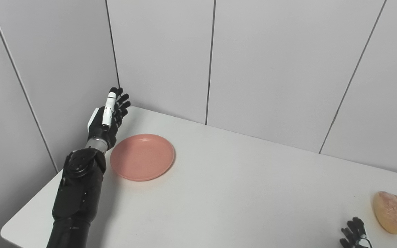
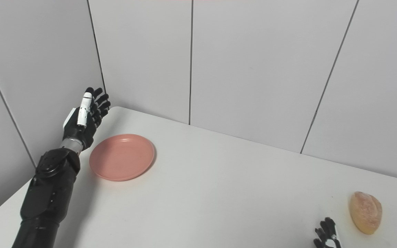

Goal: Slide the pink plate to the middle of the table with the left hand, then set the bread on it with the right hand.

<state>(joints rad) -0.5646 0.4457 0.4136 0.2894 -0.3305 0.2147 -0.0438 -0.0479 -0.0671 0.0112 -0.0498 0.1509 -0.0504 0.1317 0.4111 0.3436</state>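
A round, shallow pink plate (image 1: pixel 142 157) lies flat on the white tabletop (image 1: pixel 226 193), toward the far left corner, close to where two pale grey panelled walls (image 1: pixel 271 69) meet. The plate holds nothing.

Just beside the plate's left rim stands the left hand (image 1: pixel 109 115), black with a white strip along one finger. It is raised upright above the tabletop, with its wrist near the plate's edge. Its fingers (image 1: pixel 122 100) point upward and away toward the wall corner, spread slightly apart and only gently curved. The hand holds nothing and does not touch the plate; a small gap shows between the wrist and the rim. The black, jointed left forearm (image 1: pixel 76 193) runs down from the hand to the bottom left edge of the picture, along the tabletop's left side.

Well apart from the plate, near the right end of the tabletop, lies an oval, golden-brown bread roll (image 1: pixel 390 211) with a floury crust. It rests directly on the tabletop.

Near the roll, to its left and lower, the dark tips of the right hand (image 1: pixel 354 235) rise from the bottom edge. Only the fingertips show, slightly separated, touching neither the roll nor anything else visible. Whether this hand is fully open cannot be told, since most of it is out of view.
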